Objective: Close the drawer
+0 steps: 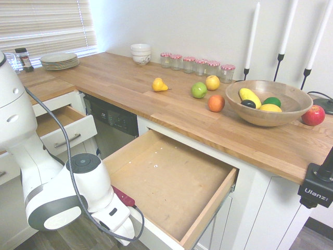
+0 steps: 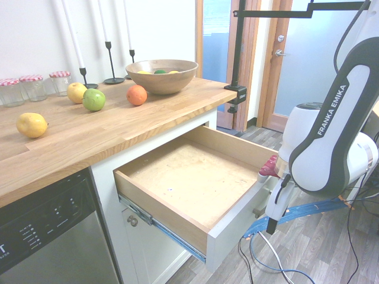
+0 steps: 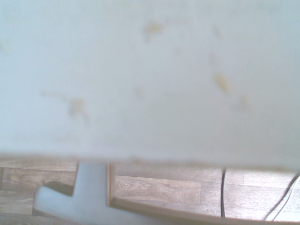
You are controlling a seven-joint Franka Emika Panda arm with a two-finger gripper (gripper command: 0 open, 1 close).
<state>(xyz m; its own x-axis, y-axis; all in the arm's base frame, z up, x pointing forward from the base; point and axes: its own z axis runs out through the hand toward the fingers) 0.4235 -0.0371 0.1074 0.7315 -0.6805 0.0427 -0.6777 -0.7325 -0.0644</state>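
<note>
Wide drawer: pulled well out from under the wooden counter (image 1: 171,109), its brown board bottom showing (a few pale specks lie on it); the light wood sides (image 2: 163,204) and white front panel (image 2: 232,228) are in sight, and a metal runner (image 2: 169,231) shows along one side.
Bar handle: on the outer face of that panel (image 2: 260,208), partly hidden behind the gripper.
Gripper: at the outer side of the front panel (image 2: 273,225), pointing downward, jaws spread wide, with nothing seen in its hold; whether it touches the panel I cannot tell.
Wrist view: mostly a blurred white surface marked with yellowish spots, with wood-look floor (image 3: 157,187) beyond its edge.
Narrower drawer: also partly open (image 1: 67,130), on the far side of the dishwasher (image 1: 112,122), with a short silver handle.
Fruit on counter: yellow pear (image 1: 159,85), green apple (image 1: 199,90), yellow apple (image 1: 212,82) and orange (image 1: 216,103), near the wooden bowl (image 1: 268,115), which holds more fruit; a red apple (image 1: 314,115) sits beside the bowl.
Back of counter: stacked white bowls (image 1: 140,53), a row of lidded jars (image 1: 188,65) and white candles (image 1: 253,36) in dark holders.
Counter corner: a stack of plates (image 1: 59,61).
</note>
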